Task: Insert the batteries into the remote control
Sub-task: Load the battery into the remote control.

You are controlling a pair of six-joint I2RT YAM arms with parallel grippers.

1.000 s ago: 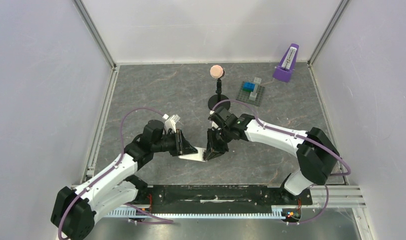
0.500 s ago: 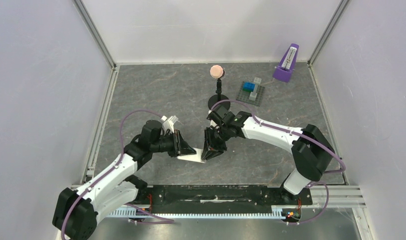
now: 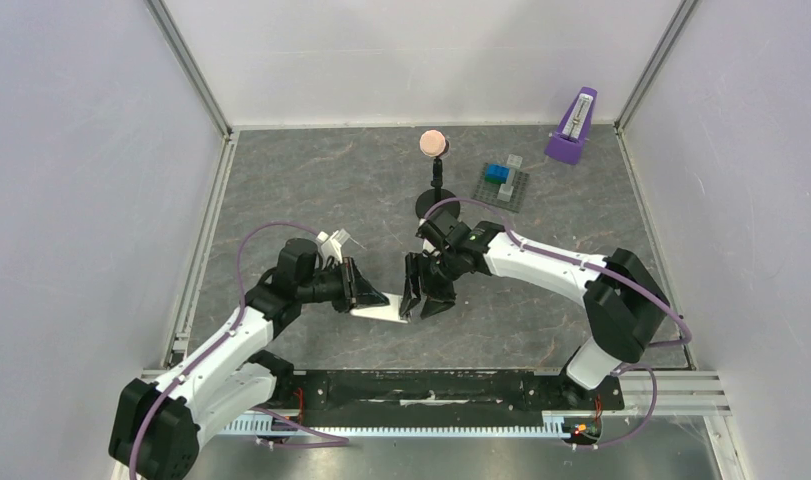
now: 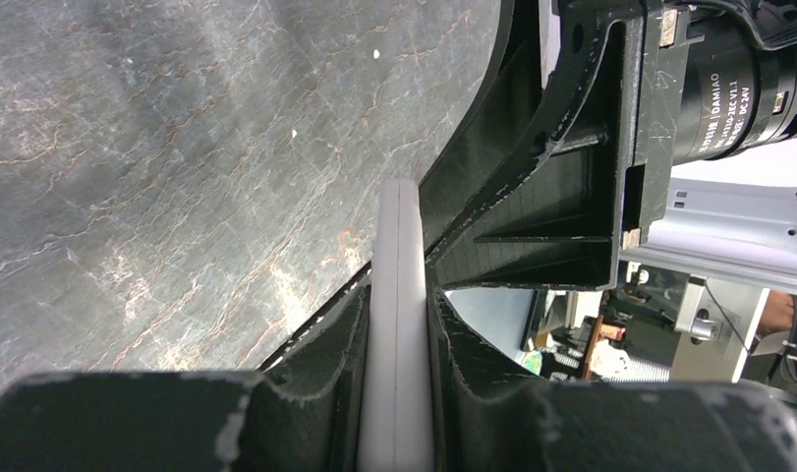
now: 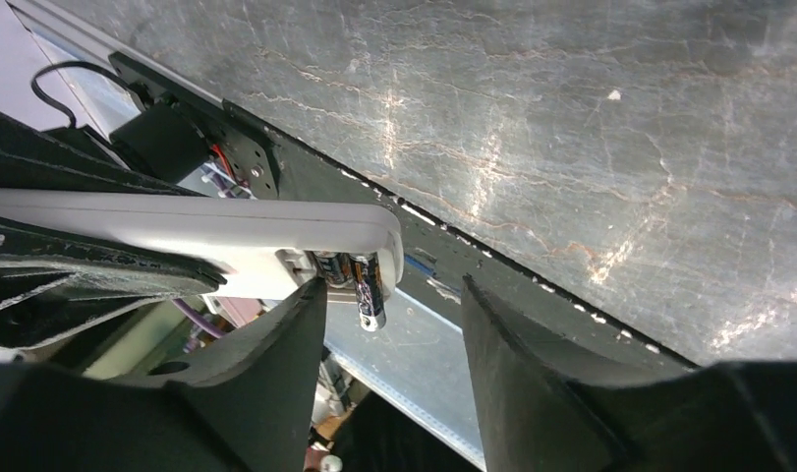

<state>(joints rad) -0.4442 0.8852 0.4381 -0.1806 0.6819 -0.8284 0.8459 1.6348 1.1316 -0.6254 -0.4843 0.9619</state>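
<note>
White remote control [image 4: 398,246] sits pinched edge-on between the pads of my left gripper [image 4: 398,339] — I see my right gripper [image 5: 392,295] spread wide at its far end, one battery [image 5: 368,293] poking from the casing between those fingers

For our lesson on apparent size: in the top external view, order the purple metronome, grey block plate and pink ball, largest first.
Joint largest: purple metronome and grey block plate. They look about alike, so I won't rank them.
Smallest: pink ball, clearly.
</note>
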